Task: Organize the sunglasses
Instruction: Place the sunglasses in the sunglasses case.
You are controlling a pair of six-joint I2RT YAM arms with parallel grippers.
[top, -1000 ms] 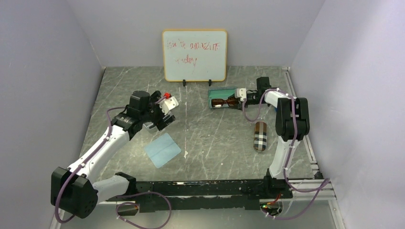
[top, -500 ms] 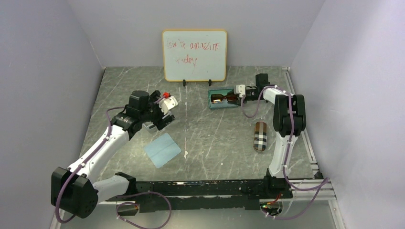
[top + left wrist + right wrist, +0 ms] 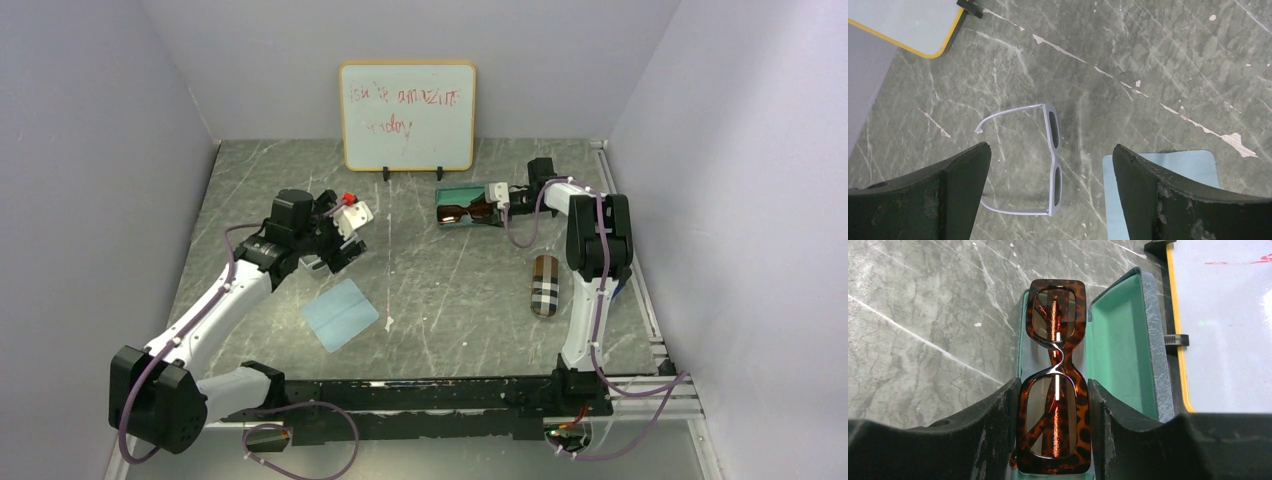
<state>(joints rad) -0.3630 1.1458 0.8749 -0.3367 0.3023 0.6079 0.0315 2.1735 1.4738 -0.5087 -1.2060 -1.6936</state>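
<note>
The white-framed sunglasses lie unfolded on the marble table, dark lenses upright. My left gripper hovers at a slant above them, open wide, with a finger on either side and well clear of the frame. The brown tortoiseshell sunglasses are folded, and my right gripper is shut on their near lens rim. They lie lengthwise over the teal lining of an open grey-blue case. In the top view this pair and its case sit at the back right, with the right gripper at their right end.
A whiteboard stands on feet at the back, just behind the open case. A shut plaid case lies near the right arm. A light-blue cloth lies flat in front of the left gripper, beside the white pair.
My right gripper has shifted a little left and toward the back with the brown sunglasses, over the open case. The left arm has not moved.
</note>
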